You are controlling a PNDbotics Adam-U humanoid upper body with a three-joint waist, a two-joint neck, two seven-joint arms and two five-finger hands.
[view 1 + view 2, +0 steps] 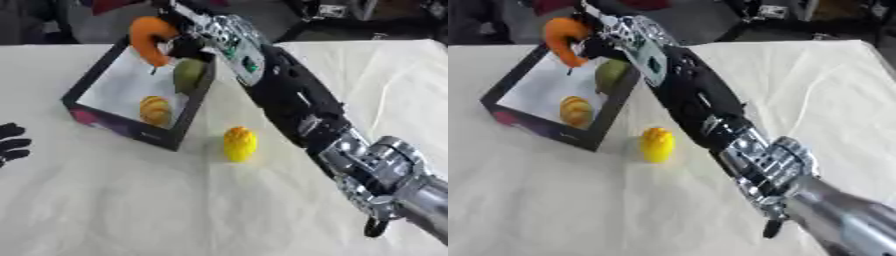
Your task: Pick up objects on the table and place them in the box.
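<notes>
Overhead, right robot hand curled round curved orange object, long axis upright, above box, left robot hand relaxed

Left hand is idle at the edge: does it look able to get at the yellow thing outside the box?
Probably yes. The yellow object stands alone on the cloth beside the box, nothing between it and the left hand; the right hand is over the box.

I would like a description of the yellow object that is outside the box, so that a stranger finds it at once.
Start from the dark box with the pale floor, on the cloth-covered table. Just off its near right corner, left of the right arm, stands a small yellow bumpy object. It is the only loose item on the cloth; the striped orange-yellow item and the green item are inside the box.
</notes>
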